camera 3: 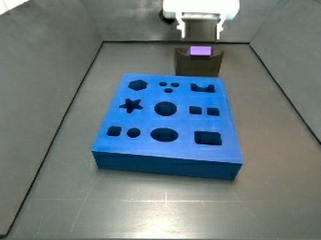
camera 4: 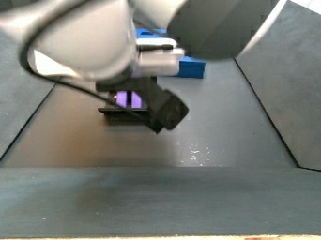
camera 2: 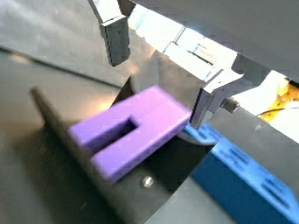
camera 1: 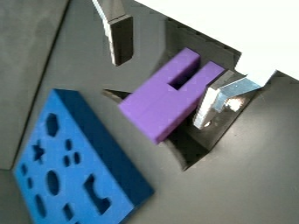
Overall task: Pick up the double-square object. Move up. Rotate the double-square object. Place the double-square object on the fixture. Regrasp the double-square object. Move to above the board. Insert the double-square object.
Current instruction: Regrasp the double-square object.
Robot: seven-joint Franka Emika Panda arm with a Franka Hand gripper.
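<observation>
- My gripper (camera 1: 170, 74) hangs just above the fixture (camera 2: 128, 188) at the far end of the floor, beyond the board (camera 3: 170, 127); fingers spread wide, pinching nothing.
- In both wrist views one finger (camera 1: 119, 39) and the opposite one (camera 2: 214, 96) stand either side of the double-square object (camera 1: 173, 92), a clear gap on the left finger's side only, the right finger right at its edge.
- The double-square object lies tilted in the fixture, leaning on its sloped dark wall, notch facing up and outward in a wrist view (camera 2: 131, 131). I judge that is the point of the rest: it props the piece at an angle so I can take it along different faces.
- A side view shows the purple top (camera 3: 198, 52) sitting on the dark holder right under my hand; another side view only shows a sliver of it (camera 4: 128, 97) behind the arm.
- The board sits just beside the fixture, a blue edge (camera 2: 239, 179) nearly against it; its cut-outs are open.
- Step, my judgement: placed, regrasp not yet done. Next calls for lowering with the fingers straddling the piece and closing square, otherwise it may slip on the slope.
</observation>
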